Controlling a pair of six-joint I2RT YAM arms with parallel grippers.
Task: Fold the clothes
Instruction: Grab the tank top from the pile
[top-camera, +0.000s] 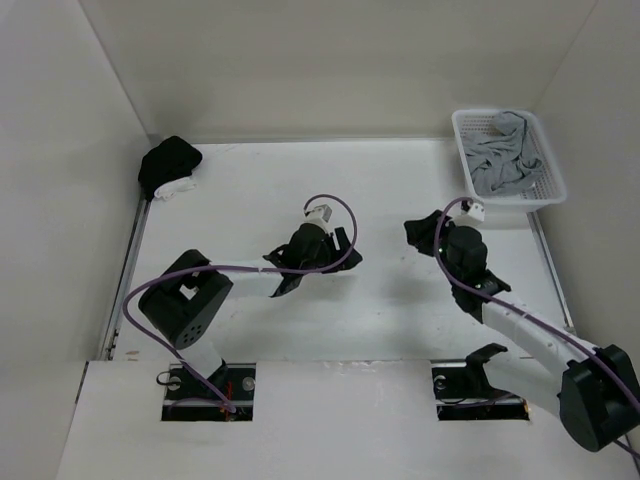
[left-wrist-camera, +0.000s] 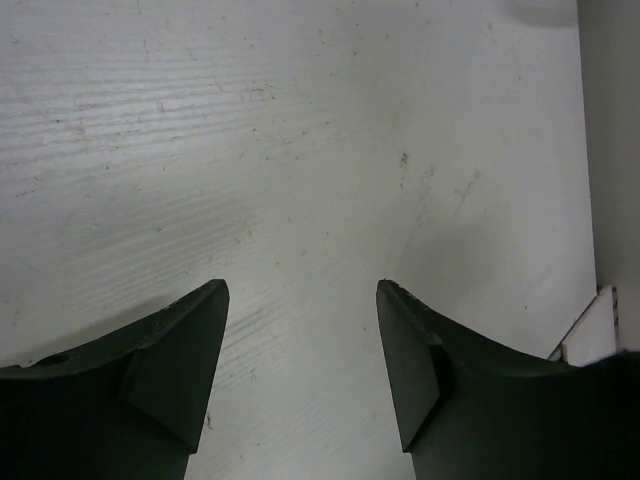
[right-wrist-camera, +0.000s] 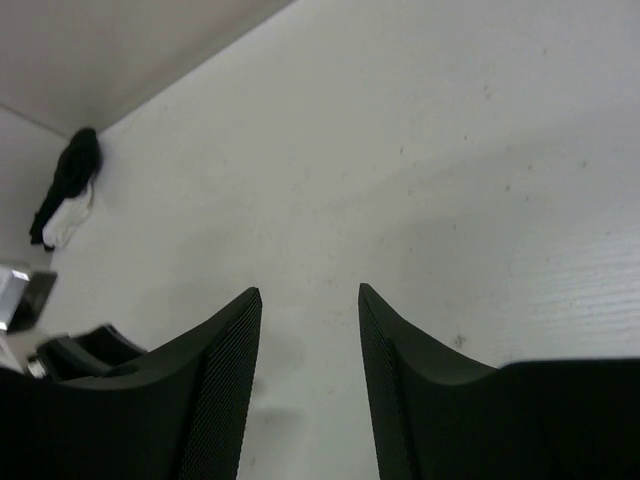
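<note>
The clothes (top-camera: 506, 152), a crumpled heather-grey garment, lie in a white basket (top-camera: 463, 145) at the back right of the table. Both grippers are empty and away from it. My left gripper (top-camera: 347, 250) hovers over the middle of the table, open, and the left wrist view shows only bare tabletop between the left gripper (left-wrist-camera: 300, 285) fingers. My right gripper (top-camera: 420, 232) sits left of and in front of the basket, open. In the right wrist view the right gripper (right-wrist-camera: 310, 290) also frames bare table. Neither wrist view shows the clothes.
A black-and-white fabric bundle (top-camera: 168, 168) lies in the back left corner, also seen as the bundle (right-wrist-camera: 68, 190) far off in the right wrist view. White walls close the table on the left, back and right. The two grippers stand close together mid-table.
</note>
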